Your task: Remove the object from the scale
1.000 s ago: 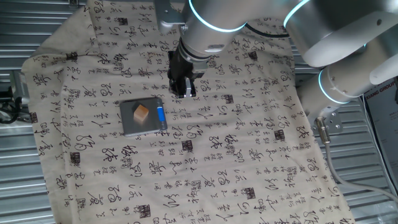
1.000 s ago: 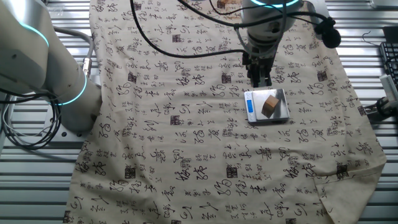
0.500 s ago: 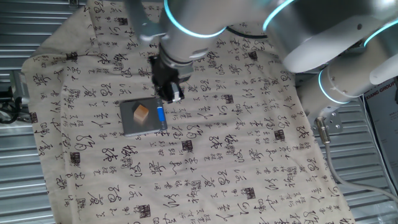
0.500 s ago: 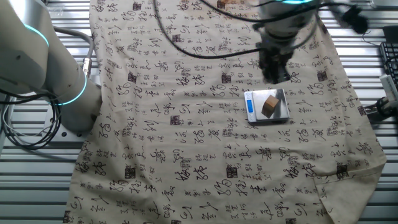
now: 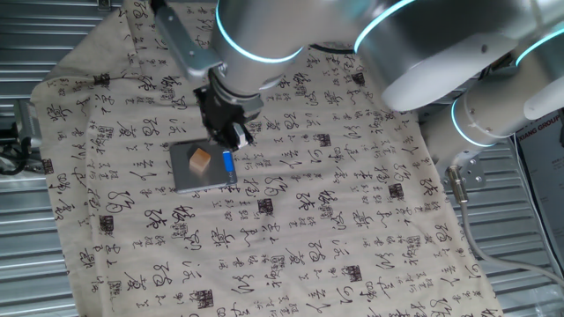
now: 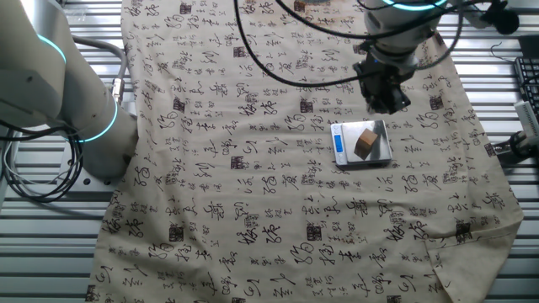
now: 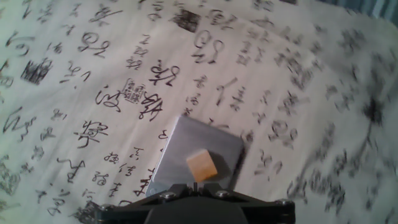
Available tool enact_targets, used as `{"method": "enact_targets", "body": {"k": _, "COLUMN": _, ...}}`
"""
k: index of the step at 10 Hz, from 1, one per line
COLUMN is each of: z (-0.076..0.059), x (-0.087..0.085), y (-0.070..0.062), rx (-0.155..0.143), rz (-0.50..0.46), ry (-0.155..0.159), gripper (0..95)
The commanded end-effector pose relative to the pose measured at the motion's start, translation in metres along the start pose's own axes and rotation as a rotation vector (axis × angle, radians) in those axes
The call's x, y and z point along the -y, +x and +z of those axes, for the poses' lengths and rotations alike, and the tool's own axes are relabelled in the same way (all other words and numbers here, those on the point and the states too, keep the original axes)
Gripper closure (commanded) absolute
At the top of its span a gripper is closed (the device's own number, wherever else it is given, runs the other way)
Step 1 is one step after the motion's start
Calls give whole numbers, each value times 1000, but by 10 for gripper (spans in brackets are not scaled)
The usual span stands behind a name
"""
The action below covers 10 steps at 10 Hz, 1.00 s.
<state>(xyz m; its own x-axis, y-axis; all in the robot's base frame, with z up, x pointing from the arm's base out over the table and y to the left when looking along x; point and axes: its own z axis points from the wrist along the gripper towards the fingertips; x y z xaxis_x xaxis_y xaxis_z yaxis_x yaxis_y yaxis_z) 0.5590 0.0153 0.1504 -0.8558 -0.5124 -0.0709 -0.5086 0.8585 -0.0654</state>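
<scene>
On the grey scale (image 5: 203, 165) sits the small tan cube (image 5: 201, 158), near the plate's middle; above the scale's far edge hangs the gripper (image 5: 231, 138), clear of the cube; its fingers are closed; printed cloth (image 5: 335, 229) lies beneath.

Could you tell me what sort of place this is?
Probably a robotics lab bench: a cloth printed with black characters over a ribbed metal table, a robot arm, and a scale bearing a cube.
</scene>
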Motion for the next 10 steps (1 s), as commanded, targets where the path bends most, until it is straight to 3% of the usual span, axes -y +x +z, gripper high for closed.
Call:
{"method": "enact_targets", "body": {"k": 1, "z": 11, "x": 1, "y": -2, "rx": -2, "rz": -117, "ry": 5, "gripper": 950}}
{"method": "enact_targets", "body": {"k": 4, "z": 28, "x": 3, "y": -2, "rx": 6, "rz": -157, "ry": 8, "gripper": 950}}
{"method": "enact_targets", "body": {"k": 10, "z": 44, "x": 6, "y": -7, "rx": 3, "rz": -197, "ry": 13, "gripper": 950}}
